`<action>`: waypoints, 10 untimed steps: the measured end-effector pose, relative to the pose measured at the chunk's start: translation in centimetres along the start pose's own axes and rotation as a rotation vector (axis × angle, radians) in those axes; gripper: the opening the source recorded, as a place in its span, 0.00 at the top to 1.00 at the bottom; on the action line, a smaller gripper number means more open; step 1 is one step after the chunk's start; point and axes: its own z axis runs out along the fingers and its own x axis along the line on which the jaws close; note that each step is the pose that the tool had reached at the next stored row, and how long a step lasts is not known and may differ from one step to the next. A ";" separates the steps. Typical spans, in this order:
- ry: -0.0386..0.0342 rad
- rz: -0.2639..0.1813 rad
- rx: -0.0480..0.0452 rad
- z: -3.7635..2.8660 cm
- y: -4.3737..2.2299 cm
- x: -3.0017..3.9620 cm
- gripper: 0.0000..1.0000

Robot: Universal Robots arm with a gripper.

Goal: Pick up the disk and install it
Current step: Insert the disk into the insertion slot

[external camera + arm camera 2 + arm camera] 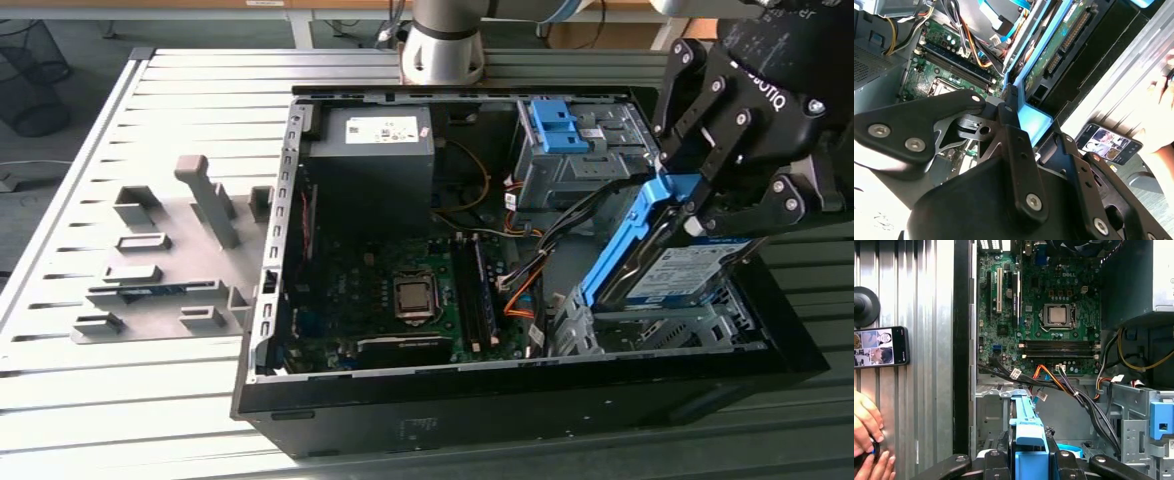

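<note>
The disk [678,268], a silver drive with a white-and-blue label in a blue plastic frame, hangs tilted on edge over the metal drive cage [641,328] at the exterior view's right of the open computer case [534,405]. My gripper [697,212] is shut on the disk's upper end, the black fingers clamping the blue frame. The second wrist view shows the disk's green circuit side [1054,50] and the frame [1034,122] running away from my gripper [1021,125]. The first wrist view shows the frame's edge [1029,432] between the fingers [1059,462].
Inside the case lie a motherboard [400,290], a black box with a white sticker [371,150], orange and black cables [527,270] and a blue bracket [554,125]. Grey fixtures [174,250] stand on the slatted table. A phone [879,346] and a person's hand [866,440] are beside the case.
</note>
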 end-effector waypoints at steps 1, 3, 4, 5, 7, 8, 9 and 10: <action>0.0001 0.000 0.0000 0.00 0.00 0.00 0.63; 0.0000 0.000 -0.0002 0.00 0.00 0.00 0.63; 0.0000 0.000 -0.0002 0.00 0.00 0.00 0.63; 0.0001 0.000 -0.0002 0.01 0.00 0.00 0.62; -0.0001 0.000 -0.0003 0.25 0.00 0.01 0.56; 0.0000 0.000 -0.0003 0.42 0.00 0.02 0.56; -0.0002 0.000 -0.0002 0.60 -0.01 0.03 0.56; 0.0000 0.000 -0.0002 0.78 -0.01 0.05 0.56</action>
